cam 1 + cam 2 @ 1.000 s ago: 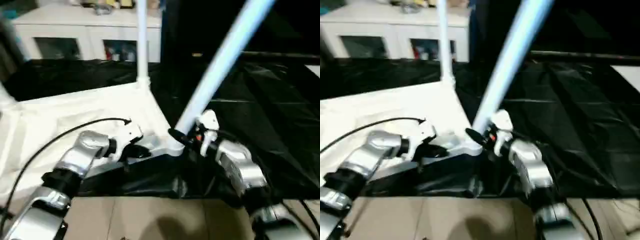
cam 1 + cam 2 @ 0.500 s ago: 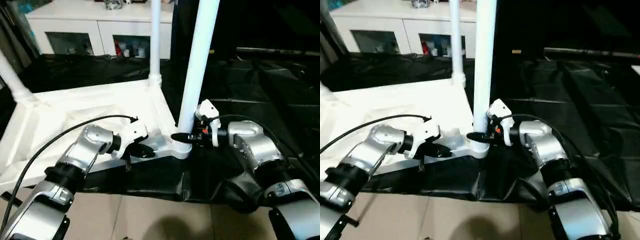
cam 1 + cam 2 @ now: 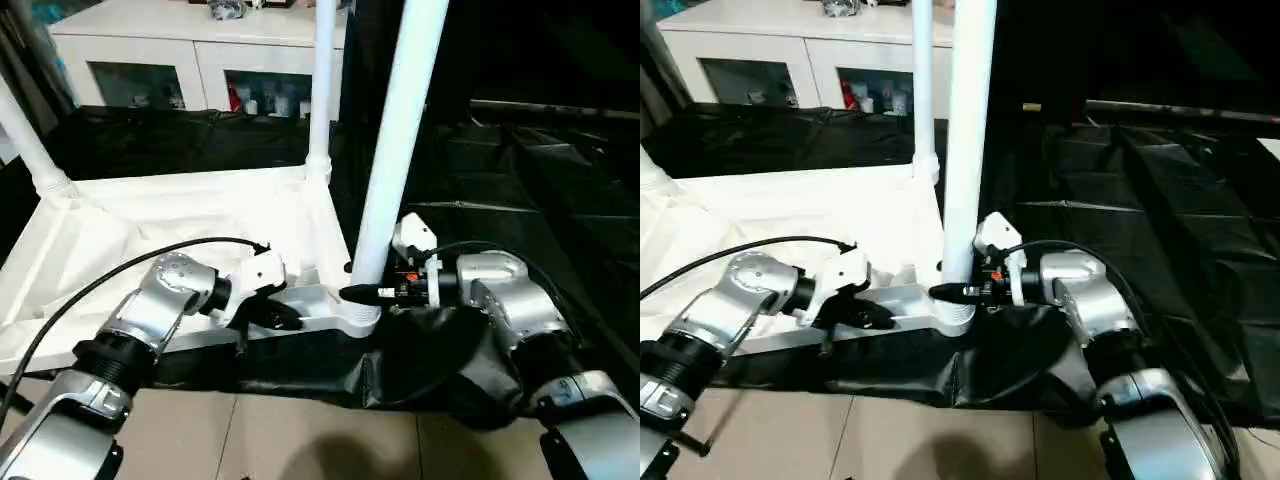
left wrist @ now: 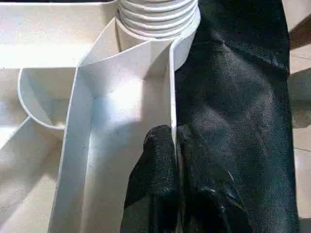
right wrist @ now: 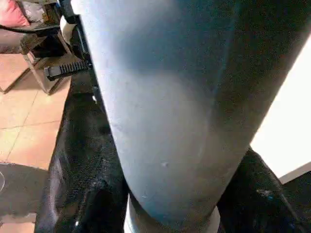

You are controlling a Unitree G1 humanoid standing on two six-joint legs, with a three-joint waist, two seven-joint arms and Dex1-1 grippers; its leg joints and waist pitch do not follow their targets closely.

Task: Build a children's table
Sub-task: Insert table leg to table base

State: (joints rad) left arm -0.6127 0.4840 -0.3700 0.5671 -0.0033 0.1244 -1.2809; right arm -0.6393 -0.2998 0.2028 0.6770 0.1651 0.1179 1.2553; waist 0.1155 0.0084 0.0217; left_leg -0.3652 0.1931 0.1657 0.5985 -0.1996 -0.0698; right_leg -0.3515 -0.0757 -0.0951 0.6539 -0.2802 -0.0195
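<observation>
Left pincer clamps a thin rim of the ribbed white tabletop; right pincer grips the smooth tapered leg standing in its rounded corner socket.

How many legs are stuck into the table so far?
3. One leg stands in the near corner socket, between the right gripper fingers. One rises at the far corner. One leans at the far left corner. A fourth may be hidden.
</observation>
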